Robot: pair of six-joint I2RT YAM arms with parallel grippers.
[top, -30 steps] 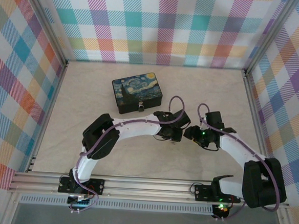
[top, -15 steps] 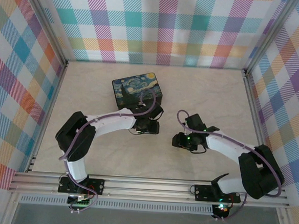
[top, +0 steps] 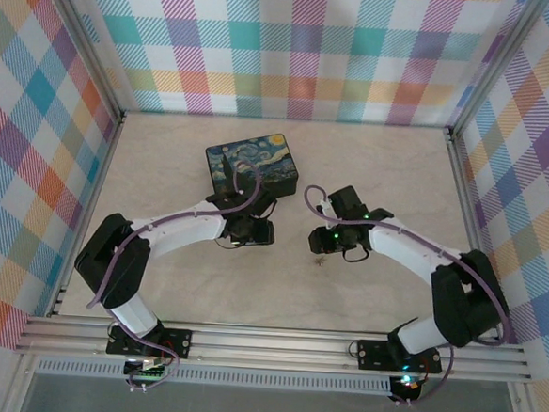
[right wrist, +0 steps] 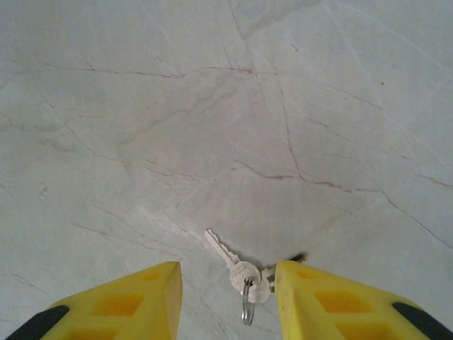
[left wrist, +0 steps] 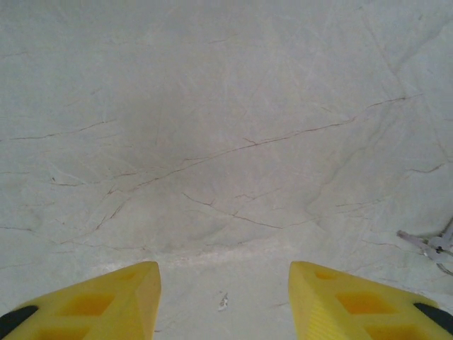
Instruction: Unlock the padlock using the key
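**Task status**

1. The key (right wrist: 221,248) is not yet picked up. It lies flat on the bench (right wrist: 318,92), joined to a small ring (right wrist: 245,301) with what appears to be a 2nd key.
2. The right gripper (right wrist: 226,275) is spread. Its yellow fingers (right wrist: 145,297) flank the key head without touching it, so nothing is pinched.
3. The left gripper (left wrist: 224,278) is spread and holds nothing, with bare bench below it.
4. The padlock cannot be located. The left arm overlaps the front edge of the painted box (top: 252,167), where a lock would be expected.
5. Judged remaining: grasp the key, steady the padlock, insert, turn.

**View comparison**

- Top external view: the key (top: 320,262) is a faint speck at 7 o'clock of the right gripper (top: 328,249). The box sits at 12 o'clock of the left gripper (top: 252,231).
- Right wrist view: resolves the key blade, which points toward 11 o'clock.
- Left wrist view: the key tip (left wrist: 417,242) enters at 3 o'clock.
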